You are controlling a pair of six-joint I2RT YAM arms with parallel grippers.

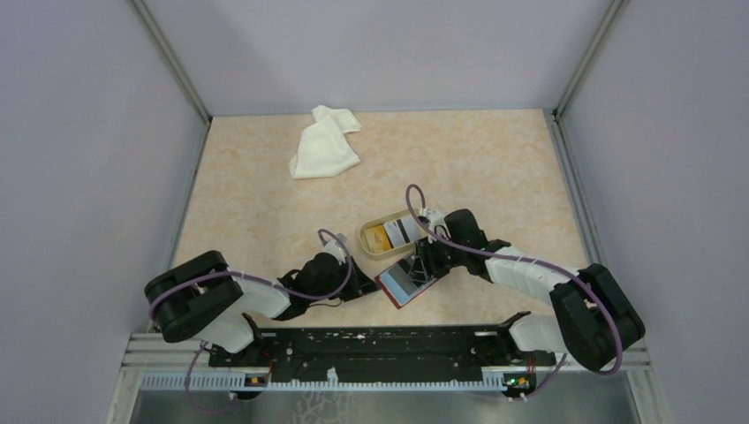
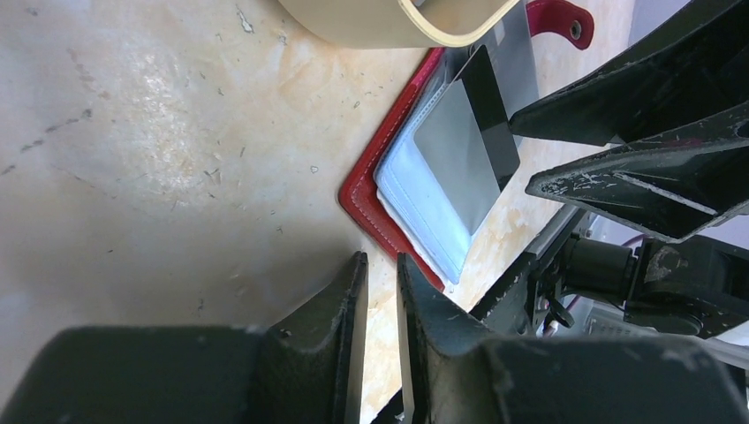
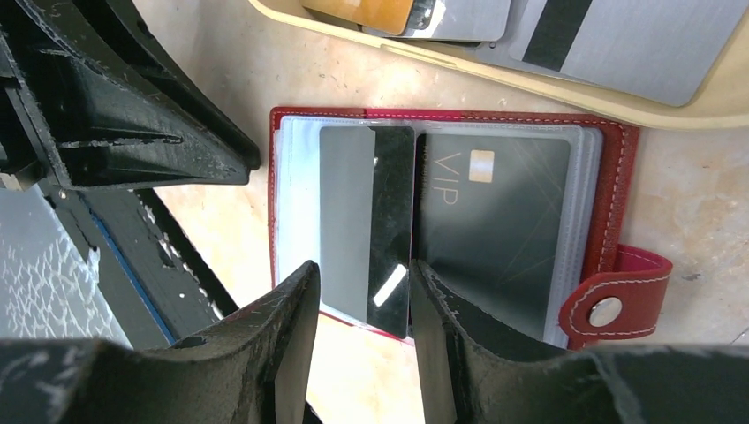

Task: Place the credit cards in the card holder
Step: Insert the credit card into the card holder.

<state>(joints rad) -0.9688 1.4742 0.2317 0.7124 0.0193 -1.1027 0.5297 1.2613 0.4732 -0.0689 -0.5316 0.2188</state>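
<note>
Beige tabletop (image 1: 265, 203), grey walls (image 1: 88, 132); left hand (image 2: 380, 267) barely parted, empty; right hand (image 3: 364, 269) astride striped card (image 3: 366, 203), grip unclear.

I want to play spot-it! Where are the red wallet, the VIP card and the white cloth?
Wallet (image 3: 618, 177), right wrist view, on its red right-hand border.
VIP card (image 3: 503, 230), right wrist view, on the card's dark middle.
Cloth (image 1: 322, 148), top view, on the middle of the crumpled cloth.

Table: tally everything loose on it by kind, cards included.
credit cards: 5 (3 in the dish, 2 at the open card holder)
card holder: 1
tan dish: 1
white cloth: 1
Total: 8
</note>
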